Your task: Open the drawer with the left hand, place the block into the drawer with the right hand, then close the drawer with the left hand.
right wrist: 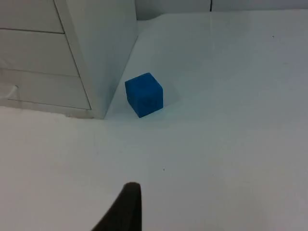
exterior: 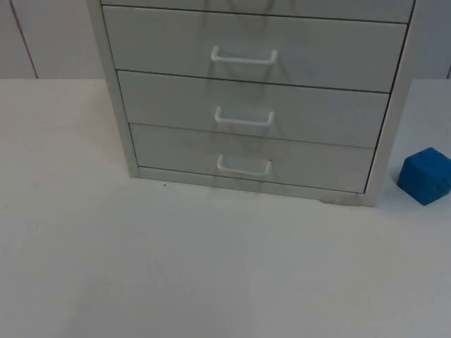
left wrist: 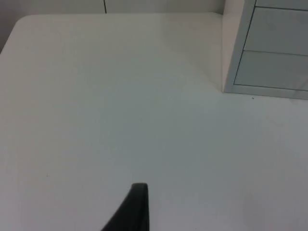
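A light grey drawer cabinet (exterior: 254, 105) stands at the back of the white table. Its three visible drawers are all shut, each with a white handle: upper (exterior: 244, 56), middle (exterior: 244, 117), lowest (exterior: 244, 167). A blue block (exterior: 425, 175) rests on the table just right of the cabinet's front right corner. In the right wrist view the block (right wrist: 144, 94) sits beside the cabinet's side wall (right wrist: 101, 48), some way ahead of my right gripper (right wrist: 126, 209). My left gripper (left wrist: 135, 209) hangs over bare table, well to the left of the cabinet (left wrist: 269, 48).
White table top (exterior: 176, 267) stretches out in front of the cabinet and to its left. A grey partition wall (exterior: 42, 35) closes off the back. The table's rounded far left corner (left wrist: 21, 21) shows in the left wrist view.
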Action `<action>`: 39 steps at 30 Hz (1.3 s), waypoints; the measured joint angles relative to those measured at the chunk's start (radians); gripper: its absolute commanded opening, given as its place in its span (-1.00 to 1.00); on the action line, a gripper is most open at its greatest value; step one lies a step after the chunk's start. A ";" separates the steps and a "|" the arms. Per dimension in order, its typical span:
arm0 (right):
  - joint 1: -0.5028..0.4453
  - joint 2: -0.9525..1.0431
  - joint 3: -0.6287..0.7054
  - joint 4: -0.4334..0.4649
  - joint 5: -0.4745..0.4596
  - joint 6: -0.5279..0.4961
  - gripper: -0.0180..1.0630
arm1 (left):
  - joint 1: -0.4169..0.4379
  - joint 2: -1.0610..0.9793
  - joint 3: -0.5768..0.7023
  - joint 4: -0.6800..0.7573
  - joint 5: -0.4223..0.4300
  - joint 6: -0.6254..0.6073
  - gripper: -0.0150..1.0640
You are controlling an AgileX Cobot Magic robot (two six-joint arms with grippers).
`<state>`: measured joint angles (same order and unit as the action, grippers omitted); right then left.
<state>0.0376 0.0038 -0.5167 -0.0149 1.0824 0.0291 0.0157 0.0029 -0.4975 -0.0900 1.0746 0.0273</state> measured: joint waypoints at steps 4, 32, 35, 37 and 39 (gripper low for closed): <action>0.000 0.048 -0.024 0.000 -0.019 0.000 0.98 | 0.000 0.005 0.000 0.000 0.000 0.000 0.97; 0.000 0.894 -0.112 0.000 -0.276 0.005 0.98 | 0.000 0.790 -0.150 -0.006 -0.234 0.000 0.97; 0.000 0.900 -0.112 0.000 -0.276 0.005 0.98 | 0.000 0.849 -0.150 -0.006 -0.245 0.011 0.97; 0.000 0.900 -0.112 -0.002 -0.276 0.005 0.98 | 0.000 0.863 -0.150 -0.006 -0.250 0.014 0.97; 0.000 0.900 -0.112 -0.002 -0.276 0.005 0.98 | 0.000 0.889 -0.150 -0.006 -0.263 0.019 0.97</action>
<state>0.0376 0.9041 -0.6287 -0.0173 0.8063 0.0338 0.0157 0.8917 -0.6477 -0.0961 0.8119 0.0462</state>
